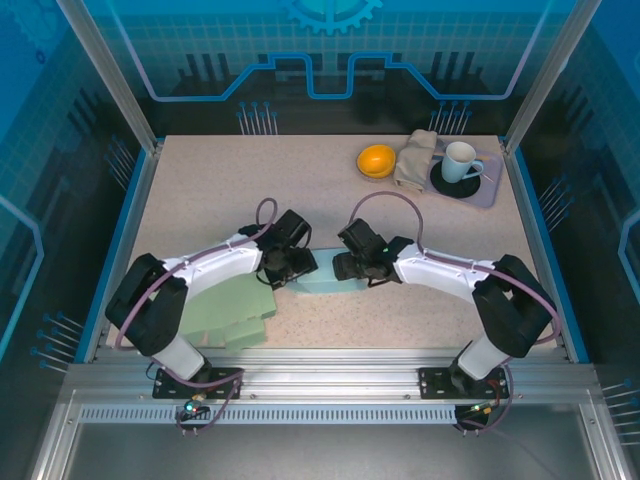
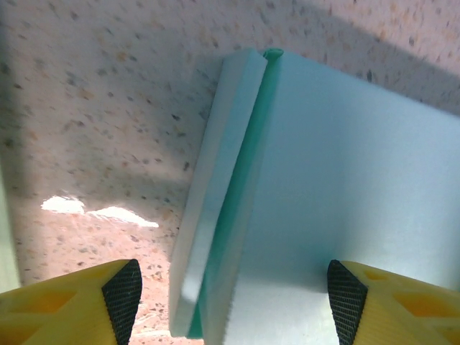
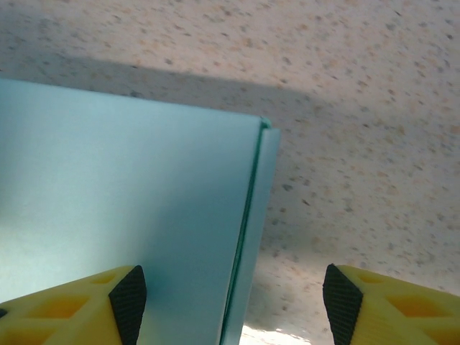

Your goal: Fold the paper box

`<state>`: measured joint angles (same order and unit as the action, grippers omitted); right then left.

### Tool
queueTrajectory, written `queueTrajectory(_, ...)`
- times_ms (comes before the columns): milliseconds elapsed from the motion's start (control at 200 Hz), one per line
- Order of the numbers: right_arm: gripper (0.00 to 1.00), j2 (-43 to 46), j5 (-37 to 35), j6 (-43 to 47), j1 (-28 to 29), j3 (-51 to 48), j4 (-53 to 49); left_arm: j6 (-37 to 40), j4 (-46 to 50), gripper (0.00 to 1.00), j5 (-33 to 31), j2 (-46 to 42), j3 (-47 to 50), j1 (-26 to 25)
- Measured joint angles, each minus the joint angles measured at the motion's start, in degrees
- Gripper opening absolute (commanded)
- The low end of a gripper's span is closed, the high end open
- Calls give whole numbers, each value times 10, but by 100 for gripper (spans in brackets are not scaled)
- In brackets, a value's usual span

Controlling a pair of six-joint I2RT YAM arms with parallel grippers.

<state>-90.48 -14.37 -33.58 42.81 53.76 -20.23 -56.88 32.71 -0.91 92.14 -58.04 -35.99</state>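
Speckled beige tabletop inside a blue-lit enclosure, seen from above. Near its front middle, a pale blue flat paper box, mostly covered by the two black wrists meeting over it, so its folds are hard to make out. Left gripper at the box's left end, right gripper at its right end; jaws not readable from this height. Pale green cardboard sheets front left, partly tucked under the left arm. Far right corner: round orange bowl, crumpled beige cloth, white mug on a dark saucer, well apart from the box. From the left wrist: left gripper released, yellow fingers with black pads spread wide, the box's doubled-over edge between them, darker teal showing in the crease; box cut off at right and bottom. From the right wrist: right gripper likewise released, one pad above the blue panel, the other above bare table; folded edge strip between them, box cut off at left.
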Motion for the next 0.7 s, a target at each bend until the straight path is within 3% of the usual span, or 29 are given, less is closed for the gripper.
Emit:
queueTrajectory(280, 69, 107, -14, 2, -45, -85, -11, 5, 6, 72, -9, 78, -83, -69)
queueTrajectory(475, 70, 198, -21, 18, -59, -101, -31, 4, 7, 72, -11, 102, -111, -85)
queueTrajectory(700, 71, 178, -16, 50, -82, -103, -27, 11, 15, 72, -24, 117, -126, -85)
